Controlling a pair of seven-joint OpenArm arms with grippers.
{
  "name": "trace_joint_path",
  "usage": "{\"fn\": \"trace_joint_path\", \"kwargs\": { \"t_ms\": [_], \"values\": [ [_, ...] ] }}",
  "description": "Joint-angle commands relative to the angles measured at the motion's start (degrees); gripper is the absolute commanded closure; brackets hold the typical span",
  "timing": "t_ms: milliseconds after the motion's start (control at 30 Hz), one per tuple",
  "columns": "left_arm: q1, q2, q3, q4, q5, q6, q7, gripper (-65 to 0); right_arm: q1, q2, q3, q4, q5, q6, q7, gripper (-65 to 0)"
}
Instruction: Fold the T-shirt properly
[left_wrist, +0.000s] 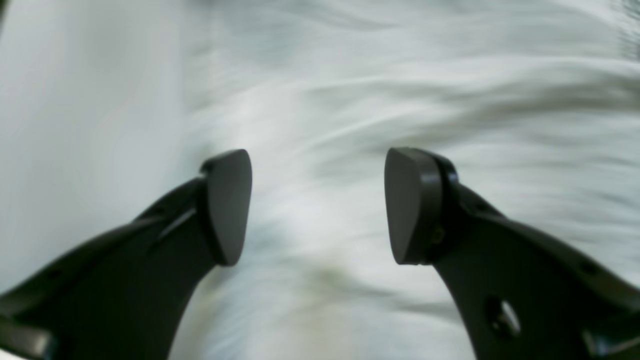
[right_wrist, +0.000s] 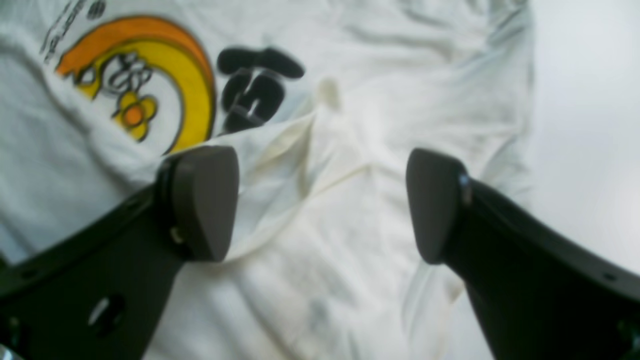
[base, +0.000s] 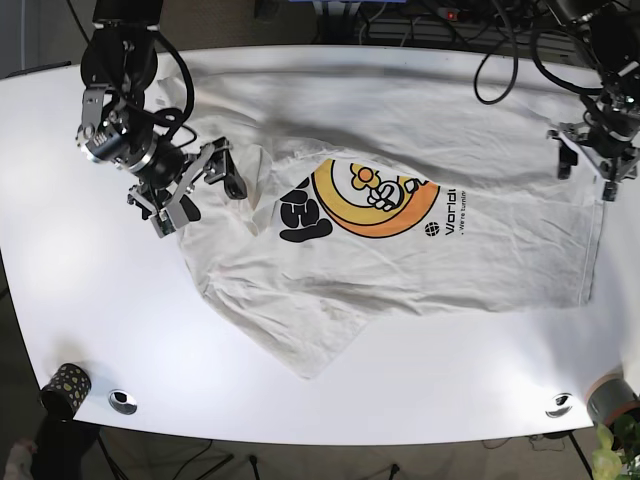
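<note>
A white T-shirt lies spread and wrinkled on the white table, with an orange and yellow print facing up. My right gripper hovers open over the shirt's left end. In the right wrist view the right gripper stands open over a creased fold of the T-shirt, beside the print. My left gripper is at the shirt's far right edge. The left wrist view shows the left gripper open above blurred white T-shirt cloth, with nothing held.
A small dark patterned cup stands at the front left corner. Two metal discs sit near the front edge. Cables run behind the table. A grey pot with a plant is at the front right.
</note>
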Motion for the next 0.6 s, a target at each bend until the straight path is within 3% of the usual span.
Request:
{"fn": "trace_joint_path", "kwargs": {
  "t_ms": [0, 100, 167, 333, 433, 567],
  "values": [
    [0.3, 0.1, 0.3, 2.7, -0.1, 0.6, -1.0, -39.0, -2.5, 0.5, 0.3, 3.8, 1.2, 0.33, 1.2, -50.1],
    [0.5, 1.3, 0.5, 3.1, 0.1, 0.6, -1.0, -39.0, -6.6, 0.4, 0.3, 4.8, 1.2, 0.69, 1.2, -49.5],
    [0.5, 1.4, 0.4, 2.4, 0.1, 0.6, -1.0, -39.0, -9.3, 0.4, 0.3, 4.9, 1.2, 0.77, 1.2, -45.5],
    [0.5, 1.1, 0.4, -0.7, 0.1, 0.6, -1.0, -39.0, -12.7, -0.7, -0.2, 3.8, 1.2, 0.86, 1.2, -25.7],
    [1.0, 0.4, 0.4, -0.9, 0.1, 0.6, -1.0, -39.0, -12.3, -1.8, -0.2, 1.7, 1.0, 0.86, 1.2, -18.2],
    [2.2, 0.3, 0.4, -0.6, 0.1, 0.6, -1.0, -39.0, -9.2, -2.8, -2.5, -1.4, 1.0, 0.86, 1.2, -17.3]
  ]
}}
